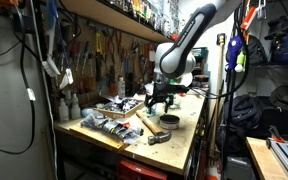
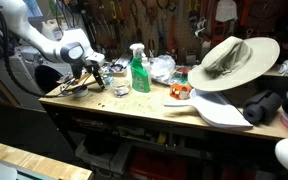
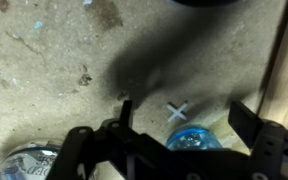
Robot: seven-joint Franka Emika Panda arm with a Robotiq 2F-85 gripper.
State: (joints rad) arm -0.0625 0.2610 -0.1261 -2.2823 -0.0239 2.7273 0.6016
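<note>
My gripper is open, its two dark fingers hanging over the worn wooden bench top. A blue translucent bottle top sits between the fingers, low in the wrist view and partly hidden by the gripper body. A white plastic cross lies on the bench just beyond it. The fingers do not touch the bottle. In both exterior views the gripper hovers low over the cluttered bench.
A clear round container lies beside the gripper. A green spray bottle, a wide-brimmed hat and a white dustpan stand along the bench. A hammer lies near the bench's front edge. Tools hang on the wall behind.
</note>
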